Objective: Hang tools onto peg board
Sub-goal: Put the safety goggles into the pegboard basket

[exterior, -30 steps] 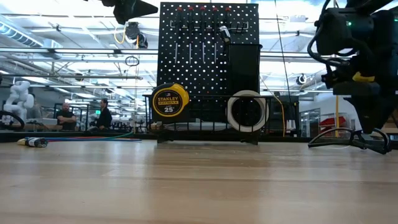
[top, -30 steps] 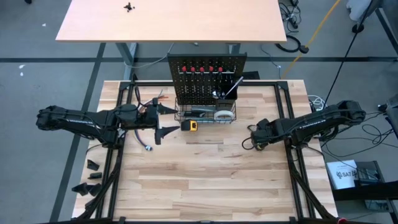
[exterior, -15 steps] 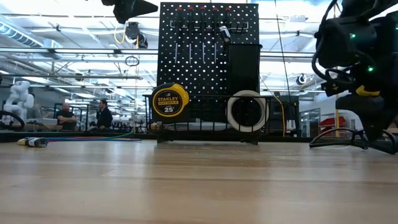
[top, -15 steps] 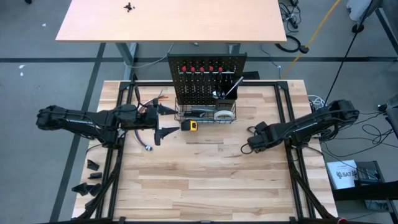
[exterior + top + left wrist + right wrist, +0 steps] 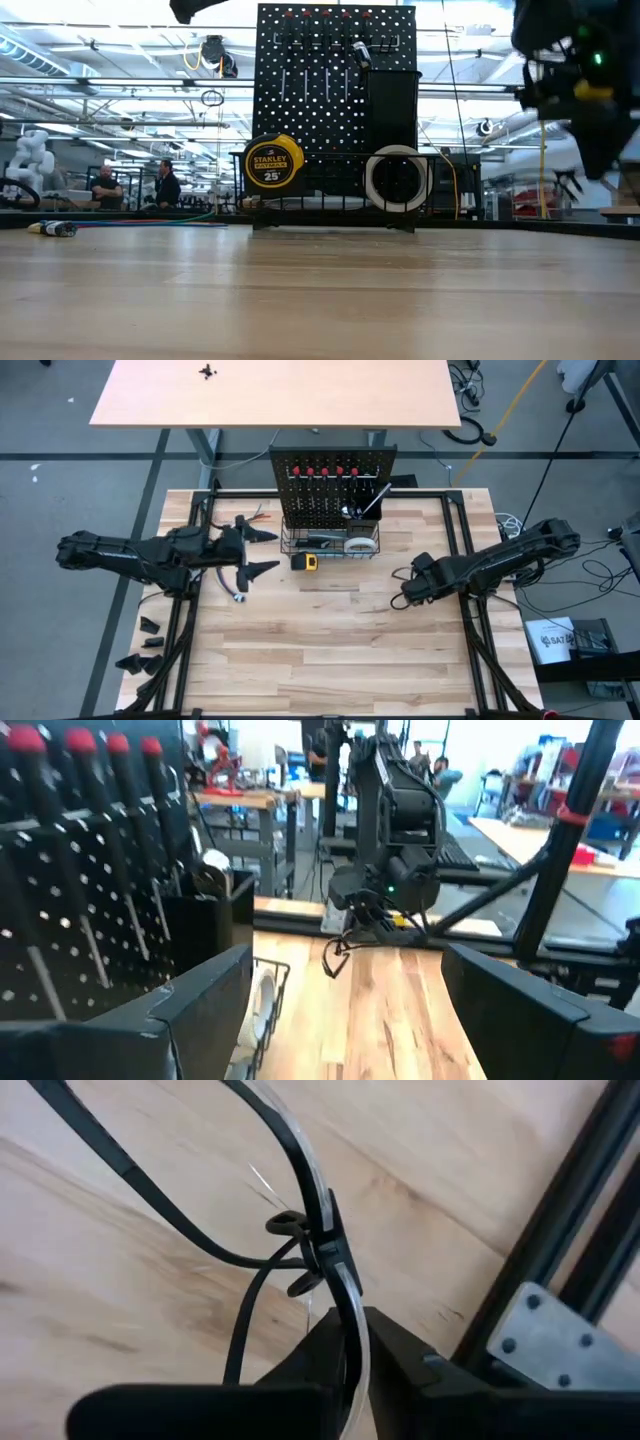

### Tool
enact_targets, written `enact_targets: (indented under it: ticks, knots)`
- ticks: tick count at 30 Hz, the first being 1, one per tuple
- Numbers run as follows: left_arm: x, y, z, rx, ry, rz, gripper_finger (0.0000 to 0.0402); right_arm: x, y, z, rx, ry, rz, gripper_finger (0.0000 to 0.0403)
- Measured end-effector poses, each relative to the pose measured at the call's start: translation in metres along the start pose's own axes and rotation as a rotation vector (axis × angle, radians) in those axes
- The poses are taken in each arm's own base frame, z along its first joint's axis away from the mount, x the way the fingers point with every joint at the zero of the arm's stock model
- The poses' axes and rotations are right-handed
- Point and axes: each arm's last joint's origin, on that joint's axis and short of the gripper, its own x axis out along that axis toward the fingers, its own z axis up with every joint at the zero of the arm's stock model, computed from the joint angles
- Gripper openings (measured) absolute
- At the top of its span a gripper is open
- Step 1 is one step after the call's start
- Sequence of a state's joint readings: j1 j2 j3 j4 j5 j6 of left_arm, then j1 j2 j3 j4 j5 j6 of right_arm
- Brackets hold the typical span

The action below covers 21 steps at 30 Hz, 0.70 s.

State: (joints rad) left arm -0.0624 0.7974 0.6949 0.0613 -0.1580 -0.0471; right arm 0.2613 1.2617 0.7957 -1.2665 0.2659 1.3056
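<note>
The black peg board (image 5: 333, 482) stands at the table's far edge with red-handled screwdrivers hung on it. A white tape roll (image 5: 397, 178) sits in its wire basket (image 5: 330, 546), and a yellow-black tape measure (image 5: 272, 162) rests against the basket's front. My right gripper (image 5: 406, 593), at the table's right, is shut on a pair of clear, black-framed glasses (image 5: 300, 1230). My left gripper (image 5: 262, 552) is open and held level left of the basket, with nothing between its fingers. My right gripper pinches the glasses between its two fingers at the clear lens edge with its black rim (image 5: 345, 1330). The fingers come from above, pointing steeply down. The glasses hang below them, clear of the table (image 5: 566, 186), with the thin black temple arms (image 5: 250, 1260) crossed.
A cable with a small plug end lies on the wood under my left arm. Black frame rails (image 5: 468, 550) run along the table's sides. The middle and near part of the table (image 5: 330, 650) is bare wood. People sit far off in the room behind.
My right gripper has risen, and the glasses, which lay on the table a second ago, have come up with it and now hang clear. My left gripper has drawn back a little toward the table's left edge, still open.
</note>
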Motion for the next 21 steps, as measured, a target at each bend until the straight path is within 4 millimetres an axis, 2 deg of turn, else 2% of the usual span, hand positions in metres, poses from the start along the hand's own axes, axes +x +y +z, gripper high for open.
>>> enact_targets:
  ticks: [5, 9, 14, 21]
  knots:
    - [-0.015, 0.002, 0.009, -0.071, -0.061, -0.002, 0.0327, -0.045, 0.009, 0.011, -0.004, -0.107, 0.108, 0.0014]
    - [-0.029, 0.004, 0.012, -0.136, -0.071, -0.004, 0.0327, -0.084, 0.027, 0.027, -0.039, -0.259, 0.209, 0.0012]
    - [-0.043, 0.006, 0.012, -0.156, -0.051, -0.002, 0.0327, -0.12, 0.067, 0.051, -0.141, -0.397, 0.237, 0.0012]
    - [-0.051, 0.008, 0.011, -0.191, -0.042, -0.002, 0.0327, -0.152, 0.133, 0.079, -0.284, -0.577, 0.18, 0.0012]
